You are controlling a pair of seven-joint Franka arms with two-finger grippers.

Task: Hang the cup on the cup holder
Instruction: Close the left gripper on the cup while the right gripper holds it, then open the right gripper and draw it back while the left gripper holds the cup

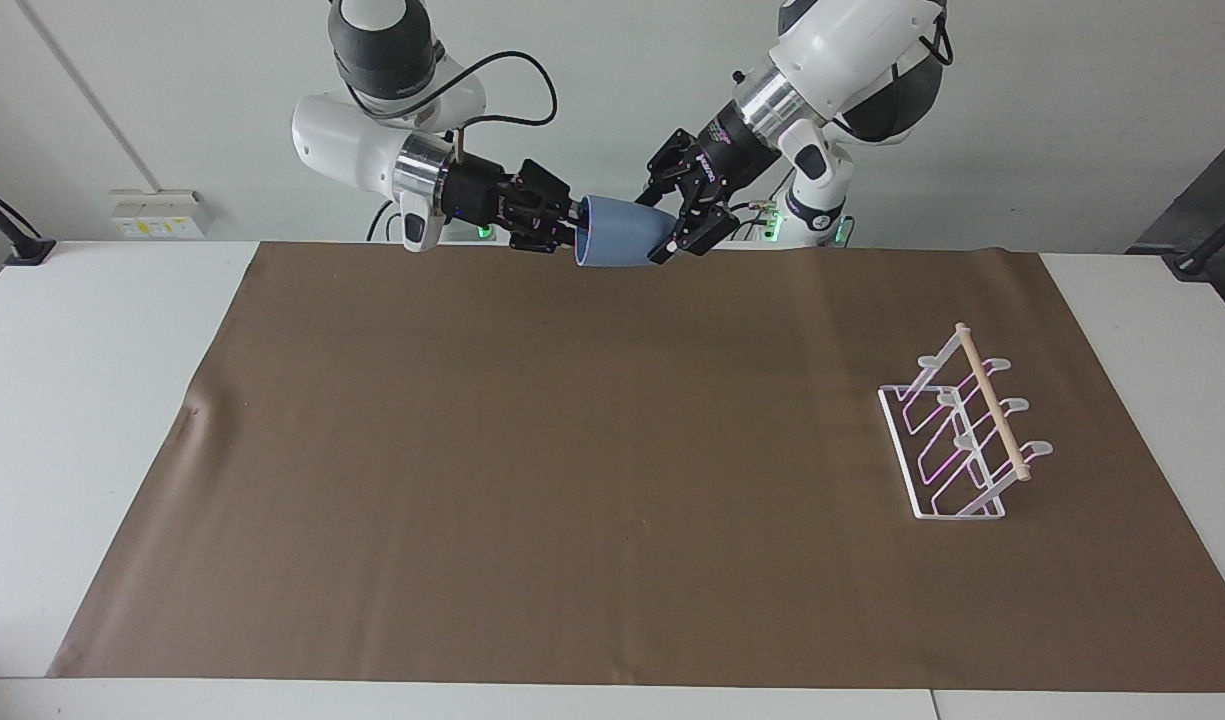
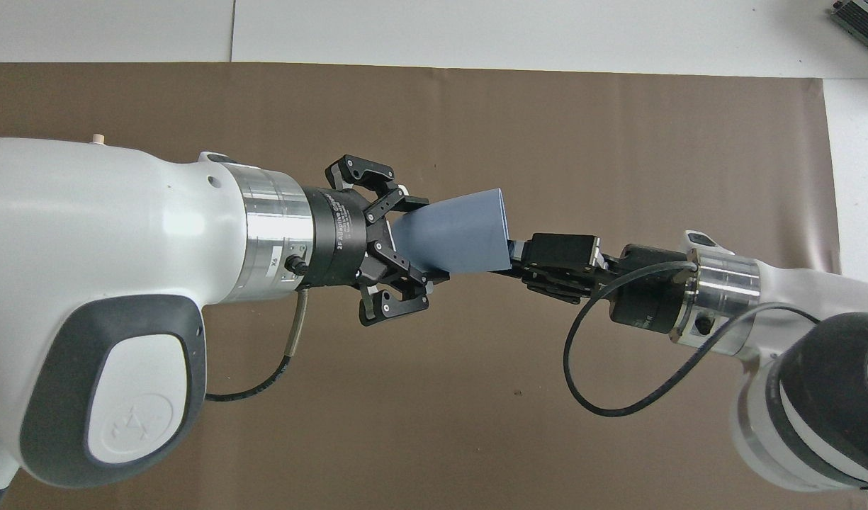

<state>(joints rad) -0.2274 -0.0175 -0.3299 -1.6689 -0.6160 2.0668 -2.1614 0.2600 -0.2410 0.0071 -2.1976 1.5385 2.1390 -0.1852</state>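
The light blue cup (image 1: 617,235) is held in the air by my left gripper, over the mat's edge nearest the robots, lying on its side and tilted. My left gripper (image 1: 669,235) is shut around its narrow base, as the overhead view shows too (image 2: 425,241). My right gripper (image 1: 575,228) is opening at the cup's wide rim; in the overhead view it (image 2: 515,256) meets the rim of the cup (image 2: 462,234). The white wire cup holder (image 1: 962,430) stands on the mat toward the left arm's end. In the overhead view only its dowel tip (image 2: 100,139) shows.
A brown mat (image 1: 572,480) covers most of the white table (image 1: 72,400). A black cable (image 2: 618,368) loops below the right wrist.
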